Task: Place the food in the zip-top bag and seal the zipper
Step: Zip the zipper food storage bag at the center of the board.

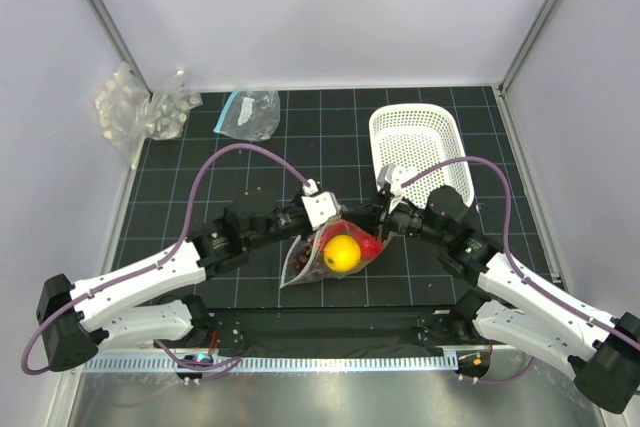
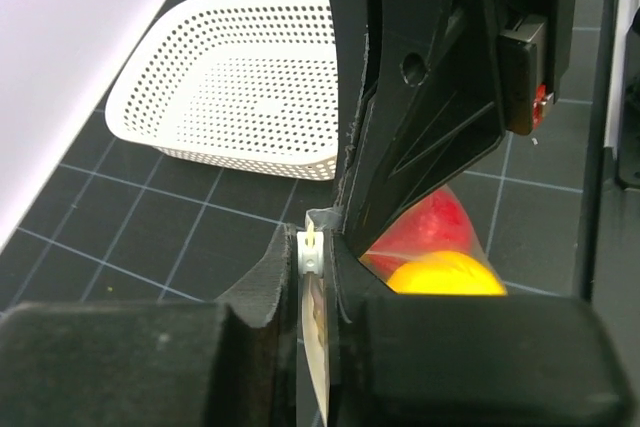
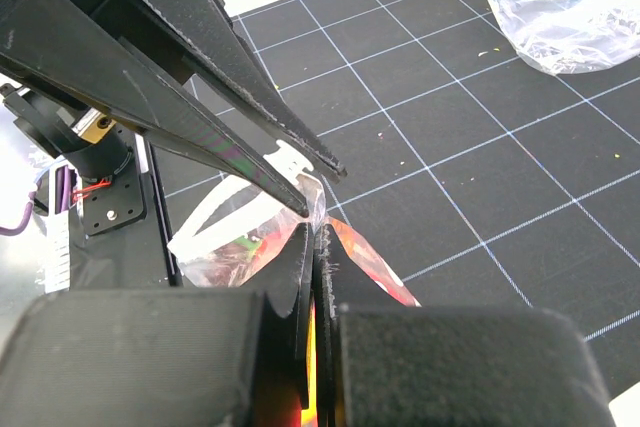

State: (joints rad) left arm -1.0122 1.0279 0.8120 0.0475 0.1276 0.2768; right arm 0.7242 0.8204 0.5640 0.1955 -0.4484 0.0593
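Observation:
The zip-top bag [image 1: 306, 265] hangs between both grippers at mid-table, just above the mat. Inside it show a round yellow fruit [image 1: 343, 253] and a round red fruit [image 1: 369, 245]; the same yellow fruit [image 2: 445, 274] and red fruit [image 2: 435, 227] show through the plastic in the left wrist view. My left gripper [image 2: 316, 267] is shut on the zipper [image 2: 311, 245] at the bag's mouth edge. My right gripper [image 3: 318, 232] is shut on the bag's upper edge [image 3: 365, 247], tip to tip with the left fingers [image 3: 215, 142]. The pale zipper strips [image 3: 215, 209] gape toward the left.
A white perforated basket [image 1: 379, 137] stands at the back right, beyond the bag. A clear bag with a teal strip [image 1: 250, 113] and bumpy clear packs [image 1: 140, 112] lie at the back left. Walls close in on both sides.

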